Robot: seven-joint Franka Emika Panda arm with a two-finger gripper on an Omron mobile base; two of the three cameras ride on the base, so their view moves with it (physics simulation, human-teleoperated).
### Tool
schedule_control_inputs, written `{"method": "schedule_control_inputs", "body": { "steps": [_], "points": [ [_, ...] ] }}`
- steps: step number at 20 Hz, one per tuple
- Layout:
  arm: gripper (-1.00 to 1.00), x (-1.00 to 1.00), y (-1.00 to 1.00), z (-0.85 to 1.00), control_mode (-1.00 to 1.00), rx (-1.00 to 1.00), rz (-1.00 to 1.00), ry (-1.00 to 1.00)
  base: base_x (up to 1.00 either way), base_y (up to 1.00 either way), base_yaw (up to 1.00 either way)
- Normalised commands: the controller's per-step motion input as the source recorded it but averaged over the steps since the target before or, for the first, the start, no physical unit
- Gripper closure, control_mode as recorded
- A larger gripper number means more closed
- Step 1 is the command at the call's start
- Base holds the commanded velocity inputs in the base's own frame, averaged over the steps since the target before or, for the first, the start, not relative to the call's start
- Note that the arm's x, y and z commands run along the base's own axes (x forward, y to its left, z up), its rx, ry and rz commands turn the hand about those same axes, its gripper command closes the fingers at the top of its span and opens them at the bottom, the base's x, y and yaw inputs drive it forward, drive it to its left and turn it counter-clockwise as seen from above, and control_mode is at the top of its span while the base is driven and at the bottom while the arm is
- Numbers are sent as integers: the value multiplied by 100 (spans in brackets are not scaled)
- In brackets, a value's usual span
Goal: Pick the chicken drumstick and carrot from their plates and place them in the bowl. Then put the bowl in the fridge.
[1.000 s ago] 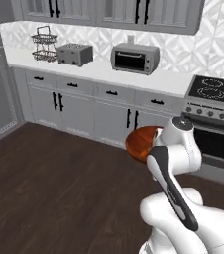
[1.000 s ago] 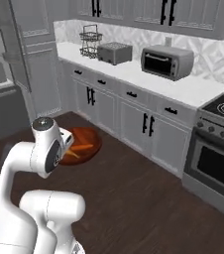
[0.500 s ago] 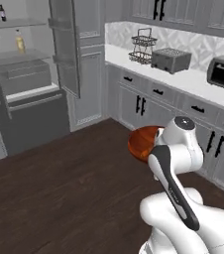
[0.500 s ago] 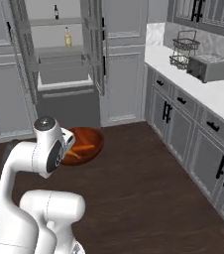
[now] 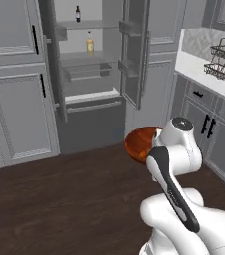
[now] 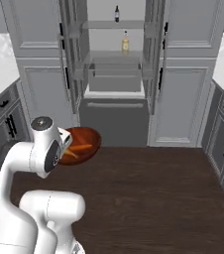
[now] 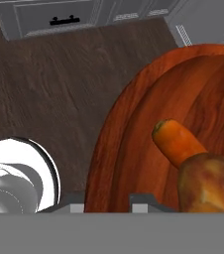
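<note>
Glossy wood-grained bowl (image 7: 134,134); dark wooden plank floor (image 5: 74,199); matt grey fridge (image 6: 116,99).

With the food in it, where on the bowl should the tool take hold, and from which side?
Grip the rim of the bowl from above, one finger inside the wall and one outside. The bowl is too wide to span, and its rim is thin and bare. The carrot and drumstick lie further in, clear of that edge. The tool holds it this way now.

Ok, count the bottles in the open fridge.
2: a dark bottle on the top shelf and a yellow bottle on the shelf below. Others may be hidden behind the fridge doors.
</note>
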Motion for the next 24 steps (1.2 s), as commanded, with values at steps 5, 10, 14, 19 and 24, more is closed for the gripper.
{"method": "schedule_control_inputs", "body": {
  "steps": [5,10,14,19,24],
  "points": [
    [100,0,0,0,100,0,0,0,100,-45,20],
    [100,0,0,0,100,0,0,0,100,-45,3],
    [100,0,0,0,100,0,0,0,100,-24,4],
    [100,0,0,0,100,0,0,0,100,-17,21],
    [100,0,0,0,100,0,0,0,100,-23,18]
  ]
}}
